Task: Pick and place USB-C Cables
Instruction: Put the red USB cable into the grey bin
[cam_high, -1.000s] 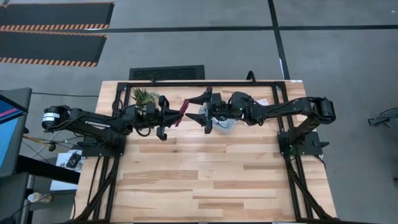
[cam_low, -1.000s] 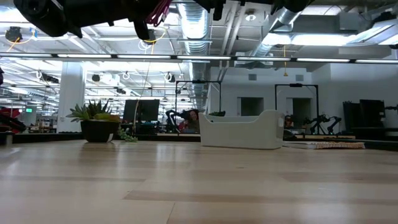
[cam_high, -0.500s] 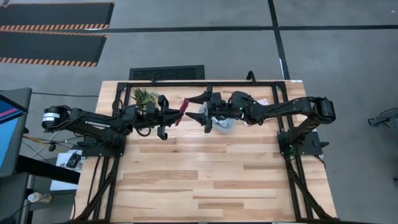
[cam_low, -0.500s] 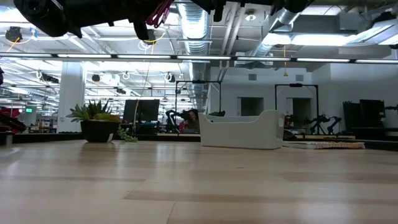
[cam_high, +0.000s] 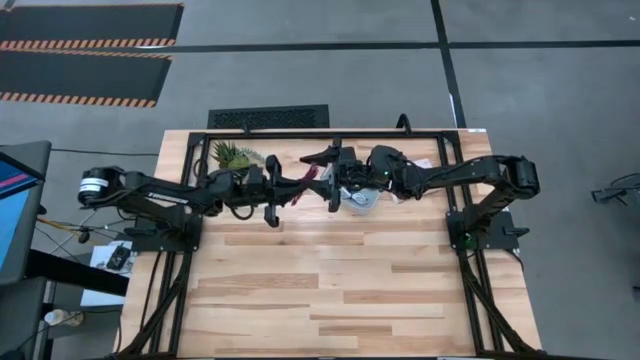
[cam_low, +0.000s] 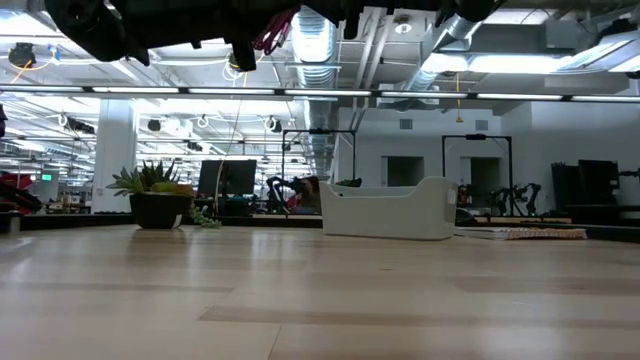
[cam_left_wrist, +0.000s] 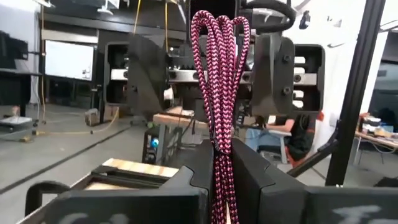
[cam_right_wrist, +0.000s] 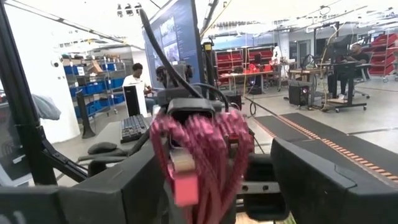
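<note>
Since prev. frame, left hand (cam_high: 296, 190) advanced toward right hand (cam_high: 325, 179), near tabletop (cam_high: 330, 280) far edge. Left clamps maroon-red cable (cam_left_wrist: 219, 93), held aloft; right spread wide, facing it, apparently ready for handover. Cable long axis lies crosswise to right hand, loops between its fingers (cam_right_wrist: 124, 186).

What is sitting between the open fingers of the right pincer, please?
The maroon-red cable, clamped in the shut left pincer, sits between the open fingers of the right pincer. The right wrist view shows it.
</note>
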